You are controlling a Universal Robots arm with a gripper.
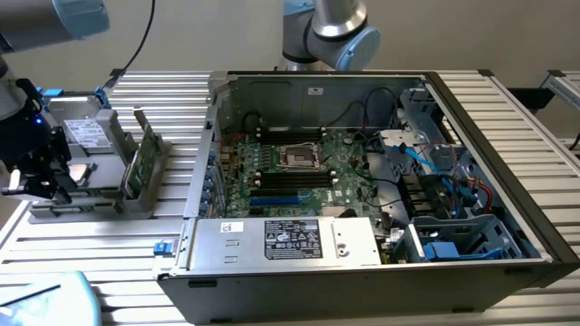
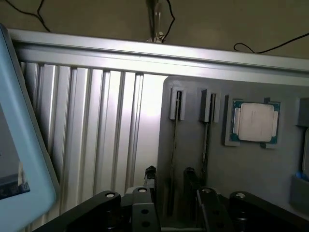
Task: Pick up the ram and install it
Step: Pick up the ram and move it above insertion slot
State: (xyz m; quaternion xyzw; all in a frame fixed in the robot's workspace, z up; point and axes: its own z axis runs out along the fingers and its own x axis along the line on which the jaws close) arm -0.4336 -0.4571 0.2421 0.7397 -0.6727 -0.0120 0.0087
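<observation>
In the wrist view, the ram (image 2: 174, 140) is a thin strip seen edge-on, standing in a slot of the grey holder tray (image 2: 227, 174). A second thin strip (image 2: 206, 140) stands in the slot beside it. My gripper (image 2: 170, 176) is open, and its two dark fingers (image 2: 150, 175) stand one on each side of the first strip without touching it. In the exterior view, the gripper (image 1: 41, 185) hangs over the tray (image 1: 86, 207) at the exterior view's left, outside the open computer case (image 1: 363, 272).
A square silver processor chip (image 2: 254, 122) lies in the tray beside the strips. A larger green card stands upright in the tray. The motherboard's black memory slots (image 1: 290, 178) lie inside the case near the processor socket (image 1: 299, 155). A second arm (image 1: 331, 30) stands behind the case.
</observation>
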